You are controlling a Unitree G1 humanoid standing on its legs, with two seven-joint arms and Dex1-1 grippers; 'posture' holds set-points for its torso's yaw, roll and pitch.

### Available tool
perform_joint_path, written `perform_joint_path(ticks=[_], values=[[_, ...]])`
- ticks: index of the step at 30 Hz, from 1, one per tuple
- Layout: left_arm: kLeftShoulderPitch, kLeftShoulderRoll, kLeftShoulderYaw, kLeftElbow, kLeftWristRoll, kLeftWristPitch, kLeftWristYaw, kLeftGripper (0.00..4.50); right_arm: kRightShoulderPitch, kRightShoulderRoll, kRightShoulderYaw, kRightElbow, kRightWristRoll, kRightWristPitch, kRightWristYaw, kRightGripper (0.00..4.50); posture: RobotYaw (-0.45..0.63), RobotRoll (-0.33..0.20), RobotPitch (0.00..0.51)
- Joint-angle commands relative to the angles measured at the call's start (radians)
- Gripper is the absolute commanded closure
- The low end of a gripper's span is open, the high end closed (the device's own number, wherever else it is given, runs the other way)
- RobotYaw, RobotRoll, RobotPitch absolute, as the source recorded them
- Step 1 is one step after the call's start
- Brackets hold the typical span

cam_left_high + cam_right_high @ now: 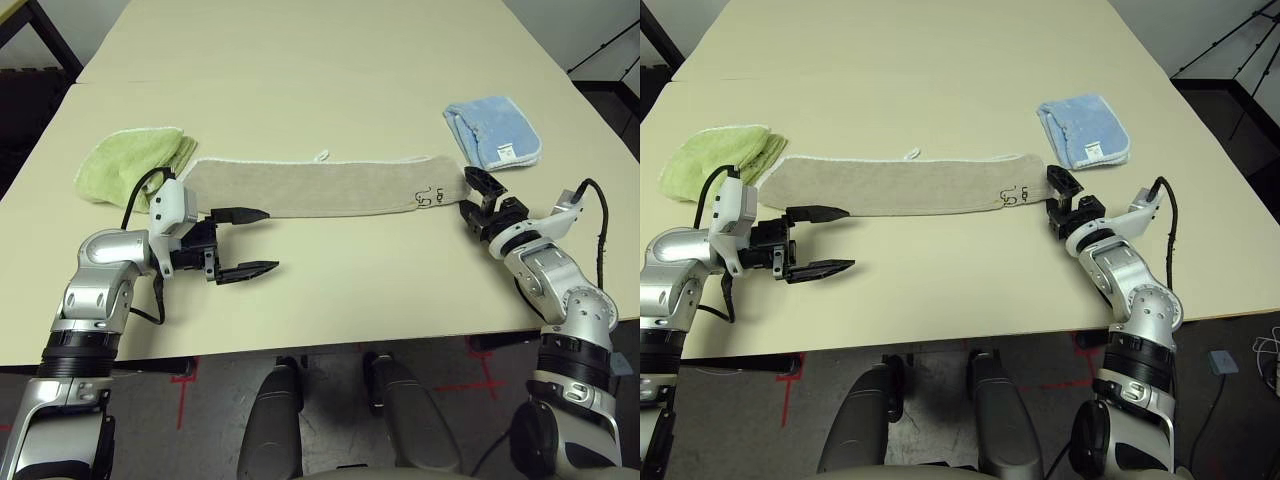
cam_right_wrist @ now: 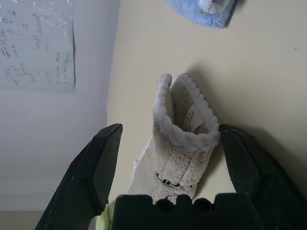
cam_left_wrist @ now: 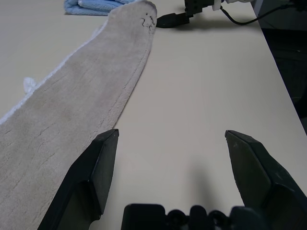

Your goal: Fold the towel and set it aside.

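The towel, beige with white edging and a small dark logo near its right end, lies as a long narrow strip across the table. My left gripper is open, just in front of the strip's left end, with nothing between its fingers. At the strip's right end my right gripper is open. In the right wrist view the towel's doubled end stands between the spread fingers, brushing one of them. The left wrist view looks along the towel toward the right gripper.
A light green folded towel lies just beyond the strip's left end. A light blue folded towel with a white tag lies behind the right end. The table's front edge runs on my side of both grippers.
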Motion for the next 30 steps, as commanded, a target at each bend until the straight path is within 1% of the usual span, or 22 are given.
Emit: perform_joint_path(ticks=[1, 7, 9, 11, 14, 19, 20, 21, 26, 30], values=[[0.020, 0.014, -0.002, -0.030, -0.007, 0.009, -0.003, 0.00, 0.032, 0.008, 0.007, 0.036, -0.025, 0.013, -0.018, 0.02, 0.00, 0.000, 0.212], [0.015, 0.012, -0.005, -0.028, -0.004, 0.011, -0.002, 0.00, 0.051, 0.003, 0.004, 0.012, -0.017, 0.023, -0.028, 0.02, -0.01, 0.000, 0.213], [0.012, 0.011, -0.007, -0.025, -0.003, 0.010, -0.003, 0.00, 0.056, 0.005, 0.004, 0.003, -0.015, 0.023, -0.033, 0.40, -0.01, 0.000, 0.214], [0.010, 0.010, -0.008, -0.023, -0.003, 0.009, -0.004, 0.00, 0.061, 0.006, 0.005, -0.004, -0.014, 0.022, -0.035, 0.95, -0.02, 0.000, 0.213], [0.009, 0.010, -0.009, -0.022, -0.002, 0.009, -0.004, 0.00, 0.069, 0.010, 0.007, -0.015, -0.010, 0.020, -0.040, 2.14, -0.02, 0.000, 0.213], [0.015, 0.013, -0.006, -0.025, -0.003, 0.011, -0.004, 0.00, 0.079, 0.017, 0.011, -0.030, -0.007, 0.018, -0.046, 3.98, -0.01, 0.000, 0.213], [0.015, 0.013, -0.006, -0.025, -0.003, 0.011, -0.003, 0.00, 0.080, 0.017, 0.012, -0.032, -0.006, 0.018, -0.047, 4.29, -0.01, 0.000, 0.214], [0.016, 0.014, -0.006, -0.026, -0.003, 0.012, -0.003, 0.00, 0.081, 0.017, 0.012, -0.034, -0.005, 0.019, -0.048, 4.45, -0.01, 0.000, 0.214], [0.012, 0.014, -0.006, -0.020, -0.001, 0.011, -0.003, 0.00, 0.078, -0.011, 0.000, -0.041, 0.002, 0.025, -0.047, 4.45, -0.02, 0.000, 0.211], [0.008, 0.012, -0.006, -0.016, -0.001, 0.010, -0.002, 0.00, 0.077, -0.055, -0.021, -0.036, -0.007, 0.015, -0.043, 4.45, -0.02, 0.000, 0.210]])
